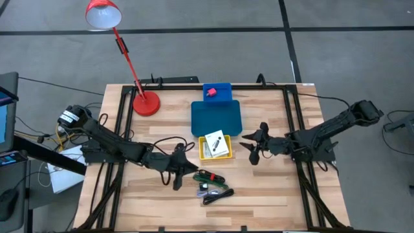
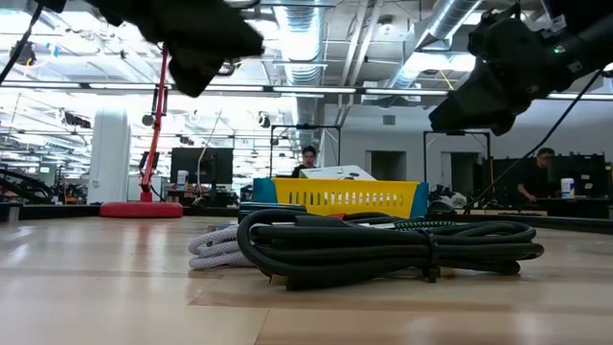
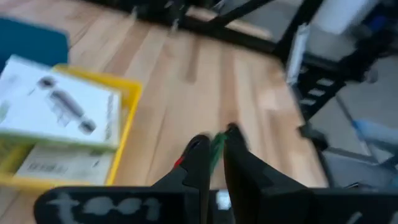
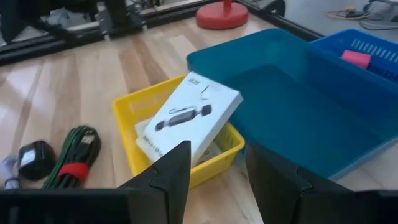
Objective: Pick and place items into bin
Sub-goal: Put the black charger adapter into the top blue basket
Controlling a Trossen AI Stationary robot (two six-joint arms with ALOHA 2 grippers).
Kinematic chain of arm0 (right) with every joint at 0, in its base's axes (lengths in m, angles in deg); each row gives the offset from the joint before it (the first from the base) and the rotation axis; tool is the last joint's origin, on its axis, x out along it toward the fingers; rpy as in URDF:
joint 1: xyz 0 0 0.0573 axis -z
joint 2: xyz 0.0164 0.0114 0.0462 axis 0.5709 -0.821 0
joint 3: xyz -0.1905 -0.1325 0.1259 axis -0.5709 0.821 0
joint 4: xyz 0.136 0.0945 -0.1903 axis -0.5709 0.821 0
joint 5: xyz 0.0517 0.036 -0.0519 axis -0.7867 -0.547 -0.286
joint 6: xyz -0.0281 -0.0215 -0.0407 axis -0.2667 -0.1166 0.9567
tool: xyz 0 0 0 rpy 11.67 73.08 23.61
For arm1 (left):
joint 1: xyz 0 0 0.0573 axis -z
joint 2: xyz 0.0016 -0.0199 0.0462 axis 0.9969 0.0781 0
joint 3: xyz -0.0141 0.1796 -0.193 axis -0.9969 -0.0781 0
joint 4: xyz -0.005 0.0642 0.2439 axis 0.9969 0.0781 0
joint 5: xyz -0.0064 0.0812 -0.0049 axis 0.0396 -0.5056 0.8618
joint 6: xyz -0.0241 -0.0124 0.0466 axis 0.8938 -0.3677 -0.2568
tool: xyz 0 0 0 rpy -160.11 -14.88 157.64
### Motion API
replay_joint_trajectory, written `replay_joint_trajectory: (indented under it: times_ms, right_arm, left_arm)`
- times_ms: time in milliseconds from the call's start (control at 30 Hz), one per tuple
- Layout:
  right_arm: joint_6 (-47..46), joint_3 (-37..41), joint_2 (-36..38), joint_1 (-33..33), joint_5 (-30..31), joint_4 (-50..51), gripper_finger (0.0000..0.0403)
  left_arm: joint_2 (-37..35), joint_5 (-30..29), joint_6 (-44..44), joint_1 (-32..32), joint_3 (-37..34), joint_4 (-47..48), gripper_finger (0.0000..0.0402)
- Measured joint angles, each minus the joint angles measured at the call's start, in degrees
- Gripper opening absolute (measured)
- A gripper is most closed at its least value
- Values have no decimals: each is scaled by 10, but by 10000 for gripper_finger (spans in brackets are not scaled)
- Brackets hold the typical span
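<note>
**Left gripper hovers above a green cable; boxes sit in the yellow bin**

Seen from above, the left gripper (image 1: 178, 169) hovers over the wooden table (image 1: 129, 200), its fingers closed and empty above a green cable (image 3: 216, 148) beside the coiled black cable (image 1: 217, 194). The right gripper (image 1: 253, 146) hovers just beside the yellow bin (image 1: 204, 155), fingers spread apart and empty. A white printed box (image 4: 189, 115) lies tilted across that bin's rim. Behind it sits a teal tray (image 1: 216, 116), then a blue basket (image 1: 217, 90) holding a pink-red piece (image 1: 210, 92). A red lamp (image 1: 145, 102) stands at the far left.
</note>
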Motion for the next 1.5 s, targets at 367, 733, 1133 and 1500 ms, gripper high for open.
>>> replay_joint_trajectory:
  times_ms: [367,733,1133,1500]
  right_arm:
    - [16,0,0,4,-2,2,151]
    - [26,0,0,4,-18,26,158]
    - [32,0,0,4,-16,27,178]
    - [31,0,0,4,-17,29,204]
  left_arm:
    - [0,-17,-13,27,0,34,91]
    - [146,-33,-18,51,61,-16,170]
    - [216,42,10,50,286,331,186]
    - [216,61,15,19,315,385,197]
